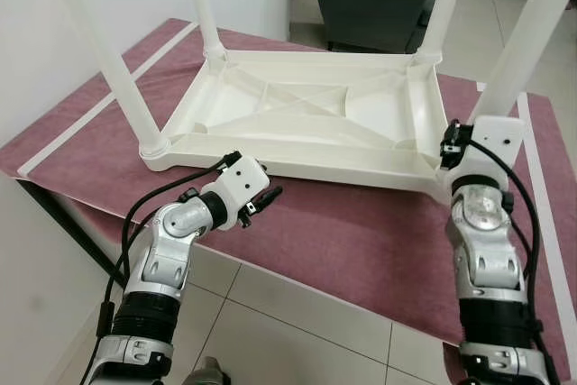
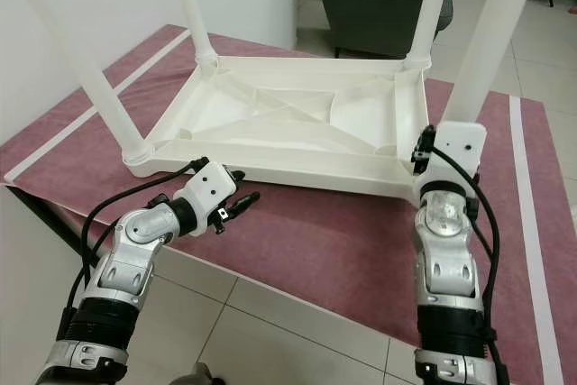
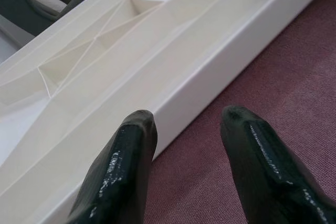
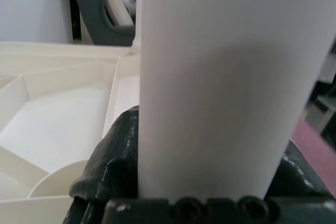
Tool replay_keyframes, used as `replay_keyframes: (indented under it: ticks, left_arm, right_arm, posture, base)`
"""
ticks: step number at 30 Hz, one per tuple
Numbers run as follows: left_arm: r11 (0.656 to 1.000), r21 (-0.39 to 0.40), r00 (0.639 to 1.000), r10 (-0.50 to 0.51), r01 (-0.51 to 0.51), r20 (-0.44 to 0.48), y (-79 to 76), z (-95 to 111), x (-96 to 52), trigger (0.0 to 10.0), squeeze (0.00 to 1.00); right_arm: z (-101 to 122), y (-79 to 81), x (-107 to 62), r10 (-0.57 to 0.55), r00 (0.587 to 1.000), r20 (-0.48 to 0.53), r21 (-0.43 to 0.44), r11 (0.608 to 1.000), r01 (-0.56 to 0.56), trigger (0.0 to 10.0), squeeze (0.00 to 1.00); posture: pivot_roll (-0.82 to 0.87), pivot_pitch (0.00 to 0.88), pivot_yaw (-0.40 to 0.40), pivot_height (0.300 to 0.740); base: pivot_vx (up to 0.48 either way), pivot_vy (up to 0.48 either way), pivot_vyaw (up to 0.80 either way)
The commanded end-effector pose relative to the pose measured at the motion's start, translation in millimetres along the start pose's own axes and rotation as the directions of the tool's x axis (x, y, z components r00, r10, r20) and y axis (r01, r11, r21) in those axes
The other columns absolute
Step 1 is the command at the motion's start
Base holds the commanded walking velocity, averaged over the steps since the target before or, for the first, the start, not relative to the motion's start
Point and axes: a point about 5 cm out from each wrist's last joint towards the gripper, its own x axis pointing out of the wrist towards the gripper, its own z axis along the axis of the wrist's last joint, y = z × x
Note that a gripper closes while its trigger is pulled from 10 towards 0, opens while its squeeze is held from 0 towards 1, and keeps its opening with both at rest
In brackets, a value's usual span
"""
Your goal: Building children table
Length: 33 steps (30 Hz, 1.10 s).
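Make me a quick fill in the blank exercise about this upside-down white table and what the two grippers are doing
1. The white table top lies upside down on a ____ mat.
2. The right gripper is closed around a table ____.
3. The left gripper hangs open beside the table top's ____ edge.
4. Behind the table stands a dark ____.

Missing words: maroon; leg; near; armchair

Head stereo downward; wrist cameras close on table.

The children table looks like smooth, matt white plastic; its leg likewise. Beneath lies a maroon cloth with rough weave. End effector fingers are glossy black.
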Motion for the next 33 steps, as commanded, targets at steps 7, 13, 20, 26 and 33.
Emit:
replay_keyframes:
  ticks: [7, 13, 20, 26, 33]
  left_arm:
    - [0.960, 0.021, 0.958, 0.280, -0.279, -0.067, 9.9, -14, -4.5, 10.0, 0.00]
    - [0.965, 0.078, 0.950, 0.262, -0.251, -0.171, 8.9, -28, -6.6, 10.0, 0.00]
    - [0.970, 0.064, 0.945, 0.245, -0.236, -0.216, 7.8, -33, -6.1, 10.0, 0.00]
    - [0.968, 0.065, 0.939, 0.251, -0.242, -0.235, 8.1, -36, -6.0, 10.0, 0.00]
    - [0.965, 0.066, 0.936, 0.261, -0.253, -0.235, 8.4, -34, -5.6, 10.0, 0.00]
  right_arm:
    - [-21, 0.5, -13.5, 0.021, 0.997, -0.073, -0.067, 0.997, -0.026, 0.0, 0.00]
    - [-18, -1.4, -18.1, 0.055, 0.997, -0.048, -0.065, 0.996, -0.058, 0.0, 0.00]
    - [-7, 28.0, -35.5, 0.322, 0.947, -0.003, -0.093, 0.943, -0.321, 0.0, 0.00]
    - [-9, 69.1, -61.6, 0.493, 0.870, -0.020, -0.044, 0.868, -0.494, 0.0, 0.00]
    - [-17, 92.0, -69.5, 0.492, 0.868, -0.075, -0.051, 0.867, -0.496, 10.0, 0.00]
  posture:
    - [0.09, 0.000, 0.010, 0.740]
    - [0.08, 0.000, 0.013, 0.740]
    - [0.08, 0.000, 0.011, 0.740]
    - [0.08, 0.000, 0.006, 0.740]
    - [0.09, 0.000, 0.001, 0.740]
  base:
    - [0.000, 0.000, 0.00]
    - [0.000, 0.000, 0.00]
    - [0.000, 0.000, 0.00]
    - [0.000, 0.000, 0.00]
    - [0.000, 0.000, 0.00]
